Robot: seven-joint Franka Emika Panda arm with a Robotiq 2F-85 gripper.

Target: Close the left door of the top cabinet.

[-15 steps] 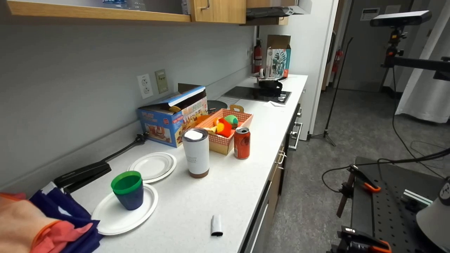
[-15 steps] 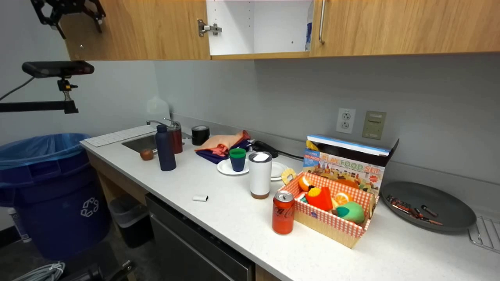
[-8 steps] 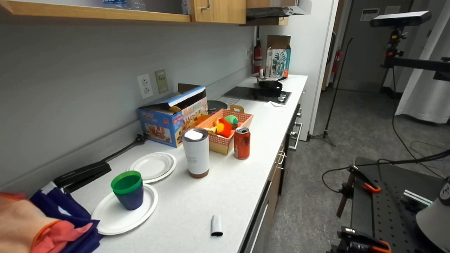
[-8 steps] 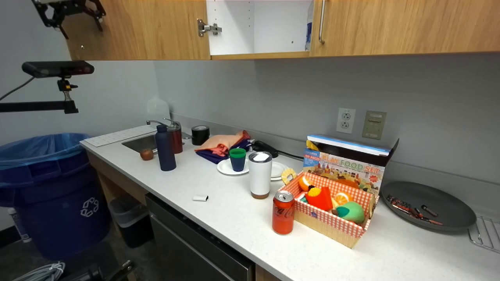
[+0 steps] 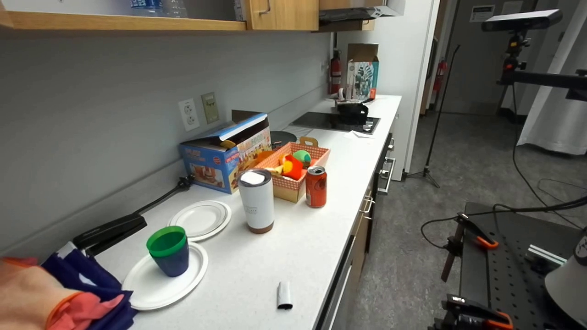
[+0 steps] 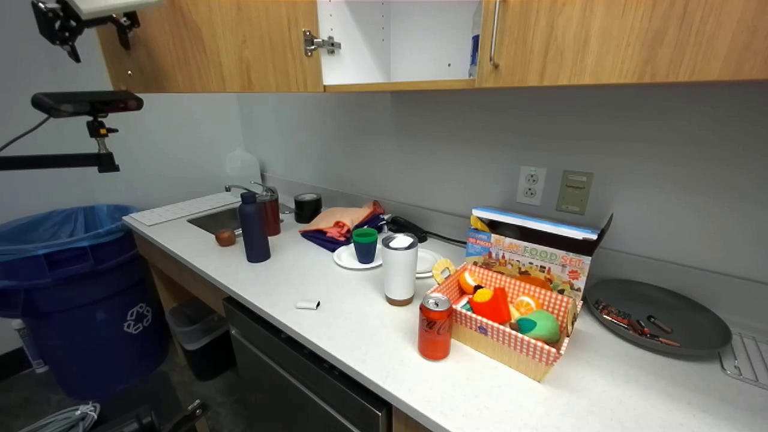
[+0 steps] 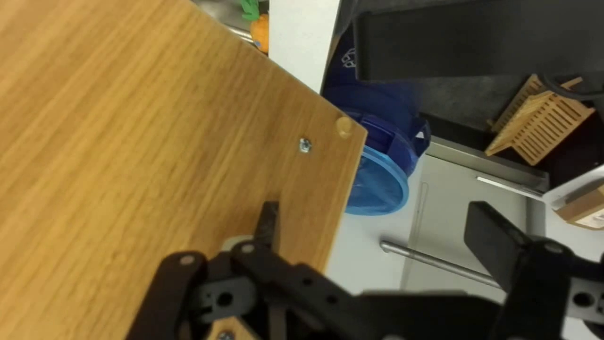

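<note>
A wall-hung top cabinet [image 6: 420,45] of light tan wood runs along the upper edge of an exterior view, its white inside exposed. The right door [image 6: 630,39] is closed across its part of the front. The left door [image 6: 216,45] is swung out wide to the left, its plain inner face turned toward the camera. The closing is not done; judging from this, the whole swing back across the opening is left, and the present step looks like taking position at the panel's far end.

The robot's gripper [image 7: 375,212] is at that far end, its jaws spread wide and holding nothing. In the wrist view the door's free edge shows between the two fingers [image 7: 493,245]: one lies over the inner face, the other out past the edge. Whether either finger touches the wood is hard to tell, the near one being blurred. The next move probably calls for hooking or pinching that edge and drawing it round; pressing on the inner face would likely push the door further out.

Smallest are the metal hinge [image 6: 321,44], joining door to cabinet, and a screw [image 7: 305,145] near the door's lower free corner.
</note>
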